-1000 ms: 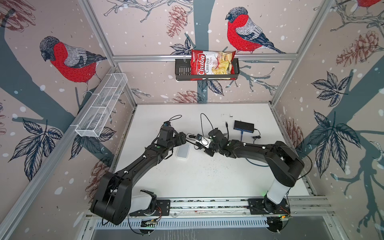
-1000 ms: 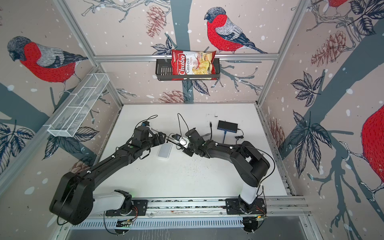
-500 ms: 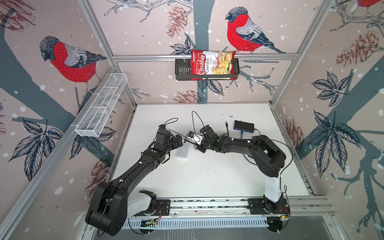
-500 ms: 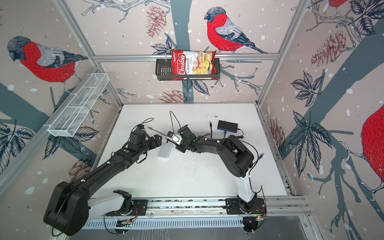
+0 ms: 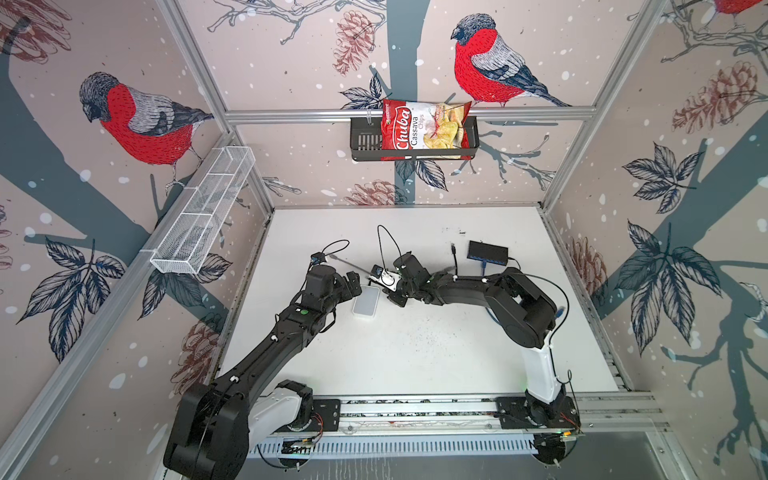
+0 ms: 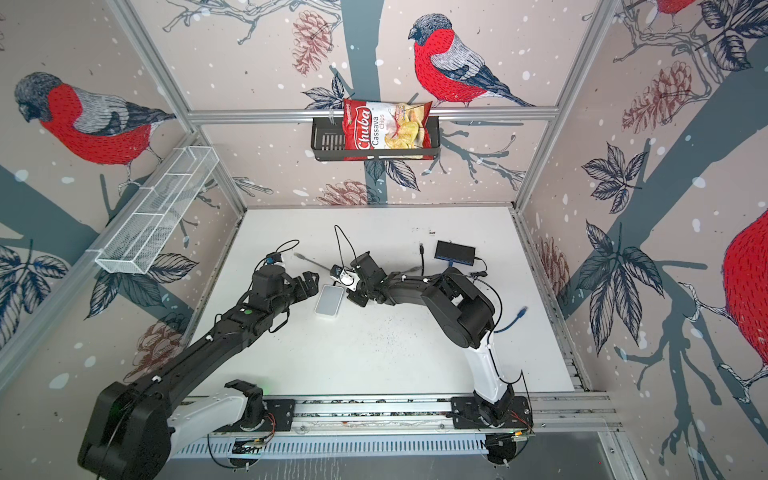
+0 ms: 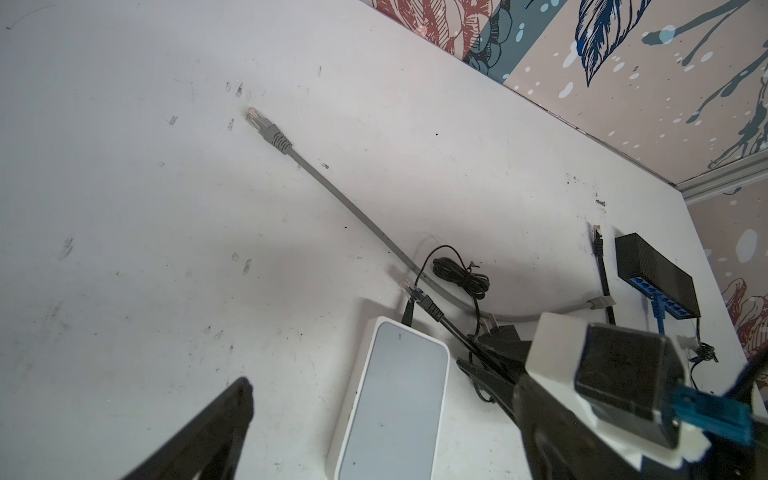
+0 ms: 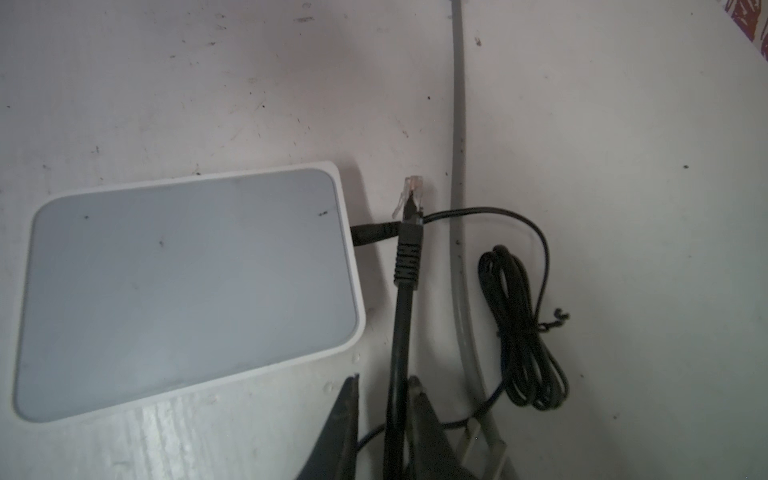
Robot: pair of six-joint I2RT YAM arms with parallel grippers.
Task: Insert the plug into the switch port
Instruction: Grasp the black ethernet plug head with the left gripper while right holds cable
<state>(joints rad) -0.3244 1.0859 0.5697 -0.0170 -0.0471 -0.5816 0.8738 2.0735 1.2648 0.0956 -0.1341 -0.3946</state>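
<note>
Bullfinch-and-pinecone wallpaper walls in the scuffed white counter (image 5: pixel 415 353). Near its middle in both top views, a little left of centre, lies the flat white rectangular switch box with a grey top (image 5: pixel 366 302).

My right fingers (image 8: pixel 411 395) are slightly open around the black network cable (image 8: pixel 401 332), closing on it some way behind its ribbed boot. The clear plastic plug (image 8: pixel 411 191) at the cable's end sits just beside a short side of the switch box. It is outside any port and lined up along that side instead of facing it. It crosses a thin black lead (image 8: pixel 374 232) that is pushed into the same side; whether the two touch I cannot tell. In the top views my right wrist camera hides the plug.

My left fingers (image 6: pixel 309 280) stand wide, holding nothing, just left of the switch box.

Above the switch box in the top views, a grey cable (image 7: pixel 345 199) runs toward the upper left of the counter, its plug end lying loose. A tied bundle of thin black cord (image 8: pixel 523 332) lies beside it. At the upper right of the counter sits a black box with a blue port row (image 5: pixel 487 252), with a blue cable plugged in. On the back wall a red bag of cassava chips (image 5: pixel 424 129) rests in a black basket (image 5: pixel 363 141).
</note>
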